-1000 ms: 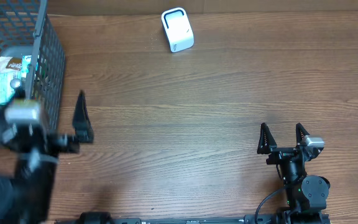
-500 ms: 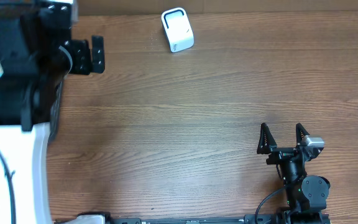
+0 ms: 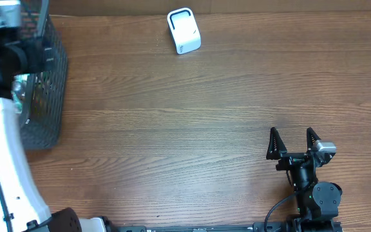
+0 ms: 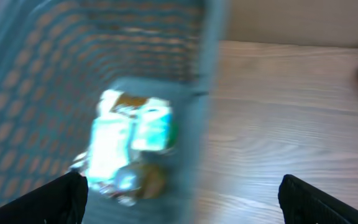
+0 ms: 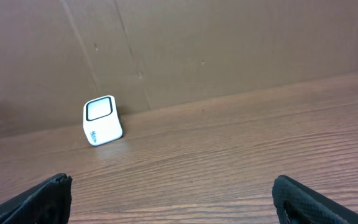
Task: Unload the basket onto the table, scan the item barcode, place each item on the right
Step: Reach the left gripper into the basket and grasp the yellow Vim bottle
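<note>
Plainly open, left jaws hang over the basket — packets, perhaps, inside.

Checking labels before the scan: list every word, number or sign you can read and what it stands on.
No text is legible.
Packets in the basket: print blurred beyond reading.
Scanner: small dark mark below its window, too small to read.

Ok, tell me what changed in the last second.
The left gripper swung from the table beside the basket toward the far edge, then left over the basket. It now hangs open above the packets inside, holding nothing. The right gripper, open and empty, the scanner and the basket stayed put.
</note>
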